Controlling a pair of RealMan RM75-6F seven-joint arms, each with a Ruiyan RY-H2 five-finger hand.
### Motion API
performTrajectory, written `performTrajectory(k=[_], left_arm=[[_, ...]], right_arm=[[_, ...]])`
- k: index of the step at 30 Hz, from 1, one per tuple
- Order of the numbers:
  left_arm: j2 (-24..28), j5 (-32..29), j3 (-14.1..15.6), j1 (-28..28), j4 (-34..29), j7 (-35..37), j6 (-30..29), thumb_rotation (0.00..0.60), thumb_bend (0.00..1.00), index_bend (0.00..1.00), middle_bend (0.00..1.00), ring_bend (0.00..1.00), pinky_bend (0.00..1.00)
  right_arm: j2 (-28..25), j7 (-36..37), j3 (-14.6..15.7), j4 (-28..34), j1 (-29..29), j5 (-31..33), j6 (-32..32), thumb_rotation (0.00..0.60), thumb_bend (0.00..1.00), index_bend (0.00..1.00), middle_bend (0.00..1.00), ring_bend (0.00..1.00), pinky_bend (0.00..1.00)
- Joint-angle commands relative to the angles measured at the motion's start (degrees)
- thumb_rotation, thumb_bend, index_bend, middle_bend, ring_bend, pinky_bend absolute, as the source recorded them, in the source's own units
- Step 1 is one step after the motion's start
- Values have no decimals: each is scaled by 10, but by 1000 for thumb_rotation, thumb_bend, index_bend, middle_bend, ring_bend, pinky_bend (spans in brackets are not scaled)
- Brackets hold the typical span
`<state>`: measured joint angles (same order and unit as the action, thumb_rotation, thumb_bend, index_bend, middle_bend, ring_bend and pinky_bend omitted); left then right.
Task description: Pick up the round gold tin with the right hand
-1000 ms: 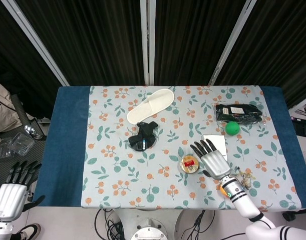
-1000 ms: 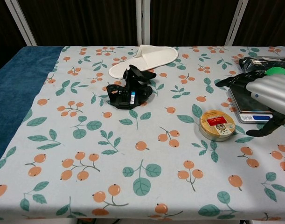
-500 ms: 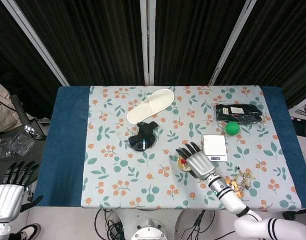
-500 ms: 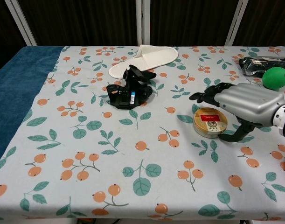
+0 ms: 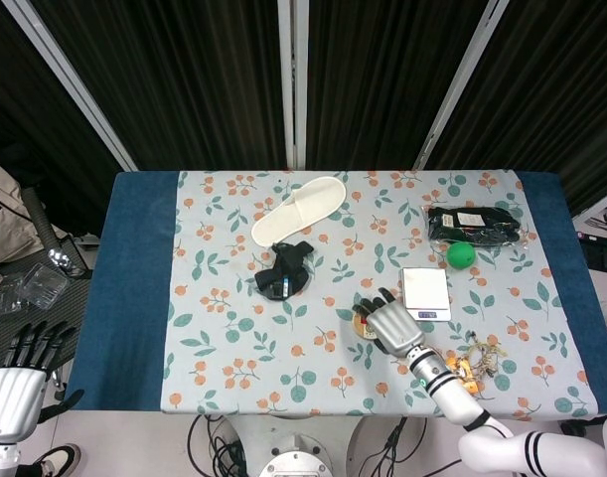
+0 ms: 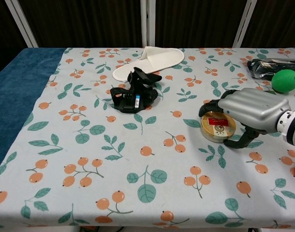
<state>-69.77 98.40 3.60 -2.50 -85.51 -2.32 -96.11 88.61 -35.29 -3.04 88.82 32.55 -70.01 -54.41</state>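
While right hand (image 6: 251, 112) was arched over round gold tin (image 6: 217, 127), grasp step judged underway: fingers curled round rim, closure unconfirmed; firm squeeze, lift required next.

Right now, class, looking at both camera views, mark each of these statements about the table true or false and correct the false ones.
1. The right robot hand is curled over the round gold tin, which sits on the table. True.
2. The green ball lies beside the white slipper. False: it lies beside the black packet, far from the slipper.
3. The left robot hand rests on the floral tablecloth. False: it hangs off the table's near left corner.
4. The silver scale sits beyond the right hand. True.
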Motion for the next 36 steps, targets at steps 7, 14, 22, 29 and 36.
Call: performTrajectory(k=[7, 14, 22, 29, 36], left_arm=[[3, 1, 0, -1, -2, -2, -1, 600, 93, 141, 84, 0, 22], [2, 3, -1, 2, -3, -2, 1, 600, 94, 141, 84, 0, 23], [3, 2, -2, 5, -6, -7, 8, 600, 94, 141, 84, 0, 23], [5, 1, -1, 6, -12, -13, 12, 600, 94, 141, 84, 0, 23], [5, 3, 0, 5, -14, -15, 9, 600, 94, 141, 85, 0, 23]], right_arm=[[-31, 59, -21, 6, -19, -29, -66, 600, 302, 432, 426, 335, 164], [-65, 65, -32, -23, -33, 24, -67, 600, 302, 435, 426, 336, 164], [-61, 85, -28, -62, -37, 56, -46, 600, 267, 399, 391, 322, 137], [-57, 123, -24, -78, -42, 29, -55, 600, 56, 0, 31, 5, 17], [-77, 151, -22, -63, -55, 11, -75, 600, 38, 0, 0, 0, 0]])
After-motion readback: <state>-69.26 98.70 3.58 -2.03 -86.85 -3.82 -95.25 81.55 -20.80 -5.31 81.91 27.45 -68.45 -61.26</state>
